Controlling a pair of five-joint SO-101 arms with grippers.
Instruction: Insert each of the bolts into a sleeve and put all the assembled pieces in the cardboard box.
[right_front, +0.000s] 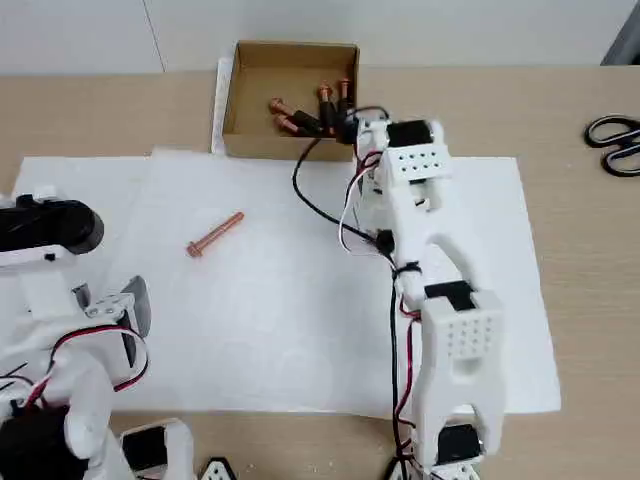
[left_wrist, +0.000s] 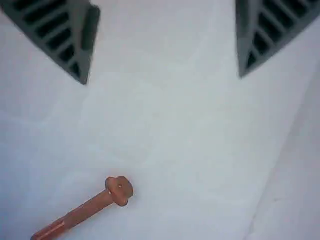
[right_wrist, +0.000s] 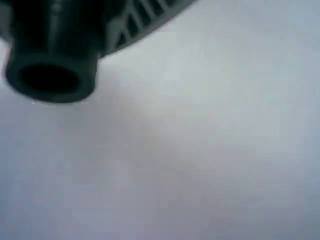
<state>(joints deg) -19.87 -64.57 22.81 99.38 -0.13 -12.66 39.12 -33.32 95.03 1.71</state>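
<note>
Copper bolt (right_front: 215, 234), black sleeve (right_wrist: 50, 65), white sheet (right_front: 300, 320)

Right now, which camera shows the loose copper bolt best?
The high view: the whole copper bolt lies on the white sheet. The left wrist view cuts off its shank; the right wrist view faces a black sleeve.

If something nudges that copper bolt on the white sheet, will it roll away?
Likely only in a curve: the bolt has a head wider than its round shank. It looks like metal, so it is probably stiff and heavy for its size.
</note>
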